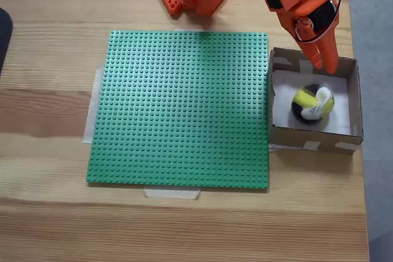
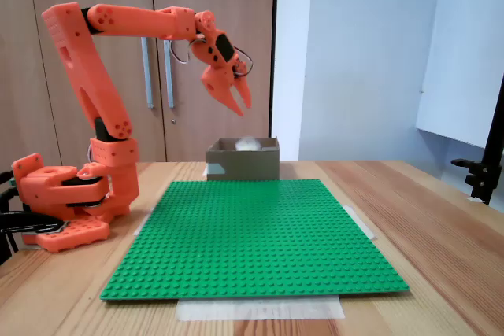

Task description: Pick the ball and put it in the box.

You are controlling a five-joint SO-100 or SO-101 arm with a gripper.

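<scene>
The ball [image 1: 313, 104], patched yellow, black and white, lies inside the box [image 1: 310, 136] on its white floor, toward the near wall. In a fixed view from the front, a pale top of the ball [image 2: 248, 144] peeks above the rim of the brown cardboard box [image 2: 244, 164]. My orange gripper [image 1: 324, 64] hangs above the box's far wall, clear of the ball. Its fingers point down and stand slightly apart with nothing between them. Seen from the front, the gripper [image 2: 240, 108] is well above the box.
A green studded baseplate [image 1: 184, 108] is taped to the wooden table, left of the box. The arm's orange base [image 2: 71, 194] stands at the far edge. The table's right edge runs close beside the box. A black stand [image 2: 488, 171] is off to the right.
</scene>
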